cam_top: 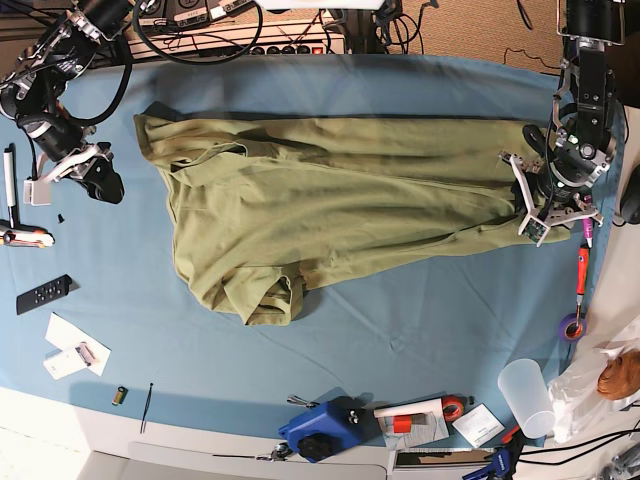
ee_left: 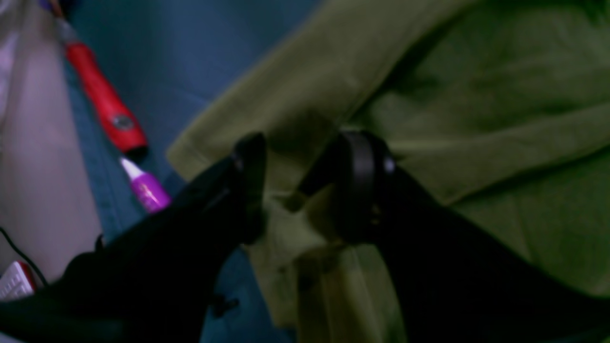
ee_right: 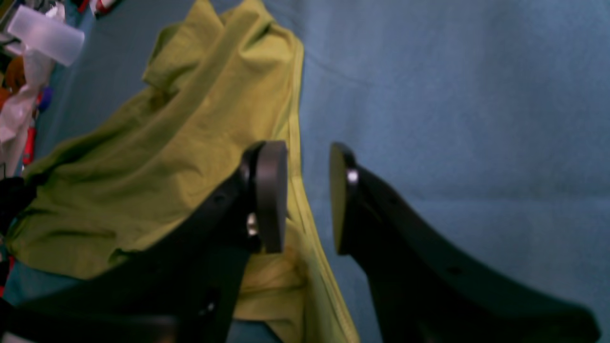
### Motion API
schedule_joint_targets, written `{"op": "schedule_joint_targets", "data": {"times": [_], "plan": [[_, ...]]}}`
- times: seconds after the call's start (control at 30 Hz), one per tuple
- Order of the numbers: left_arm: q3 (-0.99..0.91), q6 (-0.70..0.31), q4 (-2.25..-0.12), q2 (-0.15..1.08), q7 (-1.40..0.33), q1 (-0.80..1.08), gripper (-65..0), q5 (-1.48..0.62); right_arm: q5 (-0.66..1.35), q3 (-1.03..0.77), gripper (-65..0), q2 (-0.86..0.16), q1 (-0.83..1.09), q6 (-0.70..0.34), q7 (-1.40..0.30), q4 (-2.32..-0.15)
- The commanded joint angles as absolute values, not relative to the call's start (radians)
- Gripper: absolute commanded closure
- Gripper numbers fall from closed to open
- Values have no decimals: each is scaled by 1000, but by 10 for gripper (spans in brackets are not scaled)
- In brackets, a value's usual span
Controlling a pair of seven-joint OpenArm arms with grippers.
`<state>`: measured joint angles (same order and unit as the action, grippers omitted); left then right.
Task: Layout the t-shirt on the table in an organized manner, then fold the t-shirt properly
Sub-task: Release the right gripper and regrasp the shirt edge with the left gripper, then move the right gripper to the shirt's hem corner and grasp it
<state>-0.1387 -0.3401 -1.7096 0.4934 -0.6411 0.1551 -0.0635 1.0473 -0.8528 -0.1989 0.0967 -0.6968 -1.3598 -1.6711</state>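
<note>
The olive-green t-shirt (cam_top: 330, 200) lies spread across the blue-clothed table (cam_top: 420, 320), wrinkled, with one end bunched at the lower left. My left gripper (cam_top: 540, 200) is at the shirt's right end. In the left wrist view its jaws (ee_left: 300, 190) are partly open and empty above a bunched fold of the t-shirt (ee_left: 476, 95). My right gripper (cam_top: 92, 172) is by the shirt's left end, just off the cloth. In the right wrist view it (ee_right: 307, 195) is open and empty, with the shirt's hem (ee_right: 167, 143) running under one finger and the table (ee_right: 452, 95) beyond.
A red-handled tool (ee_left: 105, 102) and a purple marker (ee_left: 147, 190) lie near the table's right edge (cam_top: 582, 270). A plastic cup (cam_top: 525, 395), a blue device (cam_top: 320, 430), a remote (cam_top: 43, 293), papers (cam_top: 70, 350) and a power strip (cam_top: 250, 40) line the table's borders.
</note>
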Motion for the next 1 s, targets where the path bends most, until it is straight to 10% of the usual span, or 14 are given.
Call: {"op": "schedule_joint_targets", "data": {"times": [0.0,0.1,0.5,0.97], "plan": [[-146,-332,-1721,509,-620,137,-170,-60,1073,-857,-161,-216,86,-698,-1334,-1690],[-146,-334,-1702,509,-620,120,-1,-65,1073,-857,-161,-216,86,-698,-1334,-1690],[-146,-252,-1667,509,-665,-4,0,-68,962,-829,-159,-217,19,-698,-1237,-1689],[-146,-254,-1667,510,-743,-44,0,-142,481,-326,-159,-252,-264,-698,-996,-1687]]}}
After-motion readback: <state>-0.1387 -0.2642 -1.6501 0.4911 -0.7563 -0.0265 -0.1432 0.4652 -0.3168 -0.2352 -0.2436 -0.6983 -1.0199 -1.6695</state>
